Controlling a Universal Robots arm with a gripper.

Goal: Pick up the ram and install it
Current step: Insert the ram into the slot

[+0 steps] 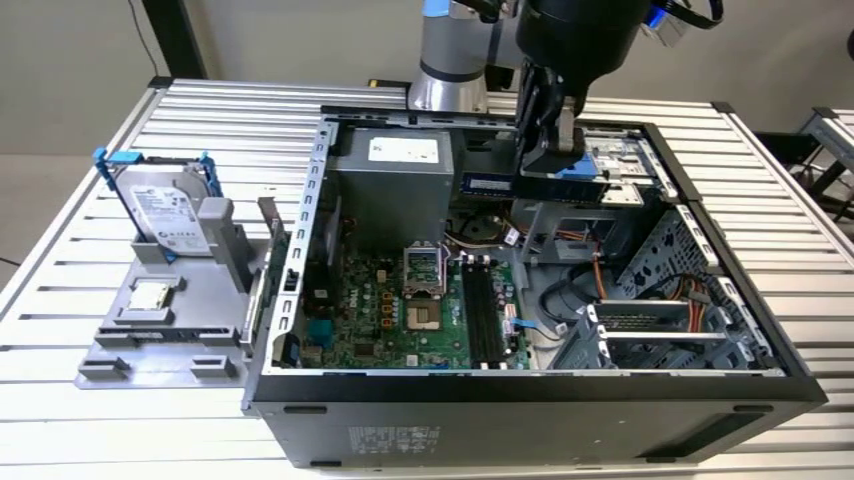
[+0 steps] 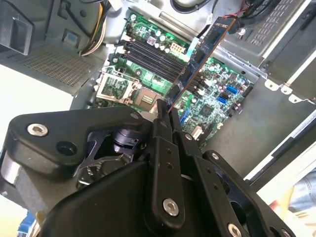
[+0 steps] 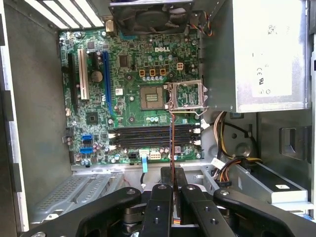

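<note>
Gripper [image 2: 163,106], matte black metal with bolted linkage plates. Its two narrow fingers [image 2: 159,143] are pinched together on the middle part of the ram [image 2: 203,52]. The ram is a long, thin, flat circuit-board stick with a dark blue-green face and an orange-brown edge.

Ram position: in the air over the open black-and-grey sheet-metal computer case [image 1: 534,400], not seated in a slot. In the exterior view the ram [image 1: 487,183] lies level and shows a pale label. It is just beside the plain grey box-shaped power supply [image 1: 394,185], on the exterior view's right of it, with the gripper [image 1: 545,165] around its middle.

In the first wrist view the ram is edge-on, a thin coppery line [image 3: 172,143] running out from between the fingertips. It crosses the line of sight to the long black memory slots [image 3: 153,137] with white end latches.

The glossy green motherboard [image 3: 123,74] is densely studded with small parts. Its square processor socket [image 3: 153,97] has its metal frame [image 3: 186,94] hinged open.

Outside the case, on the ribbed aluminium table [image 1: 134,440]:
- a silver hard drive in a blue plastic bracket [image 1: 163,215], upright on a grey moulded fixture [image 1: 160,345]
- a small square silver processor chip [image 1: 151,295], flat on that fixture
</note>
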